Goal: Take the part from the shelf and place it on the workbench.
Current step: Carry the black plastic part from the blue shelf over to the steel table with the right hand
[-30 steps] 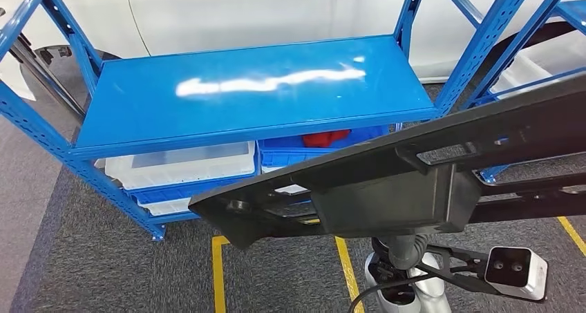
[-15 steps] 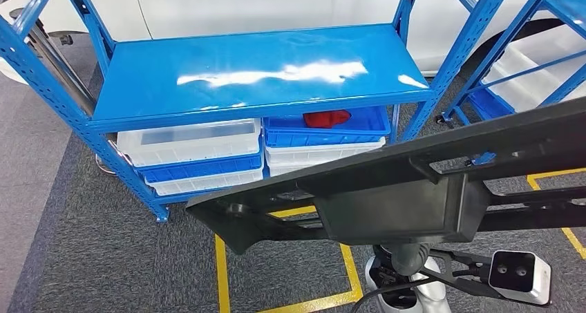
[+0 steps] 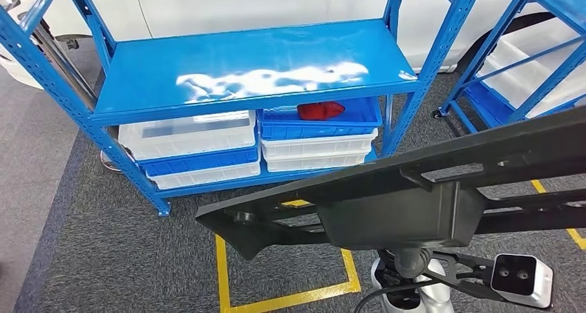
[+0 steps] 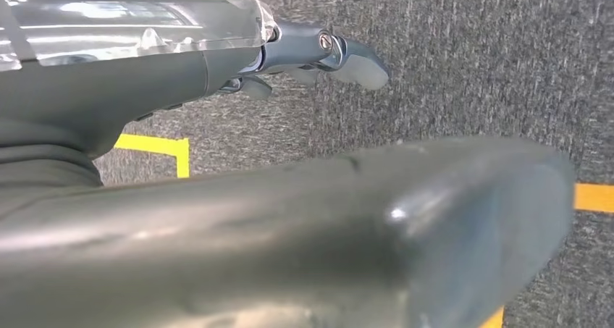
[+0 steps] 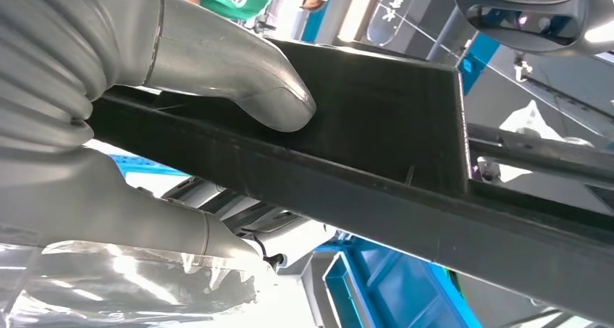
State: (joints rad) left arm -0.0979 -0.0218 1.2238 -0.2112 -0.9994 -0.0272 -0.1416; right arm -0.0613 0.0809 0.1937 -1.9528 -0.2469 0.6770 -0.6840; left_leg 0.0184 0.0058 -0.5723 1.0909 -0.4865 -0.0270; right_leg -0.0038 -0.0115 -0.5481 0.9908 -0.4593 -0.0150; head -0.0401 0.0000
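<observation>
Workshop, blue steel shelving, stacked parts bins, yellow floor tape

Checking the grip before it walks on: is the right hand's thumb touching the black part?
Touching. The right wrist view shows the right hand's thumb pressed flat on the black part, no gap.

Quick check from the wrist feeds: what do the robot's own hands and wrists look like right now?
The right hand has a grey ribbed cover and a thick smooth grey thumb. The left hand is dark grey with lighter grey fingers and a visible screw. Clear glossy plastic wraps both wrists.
</observation>
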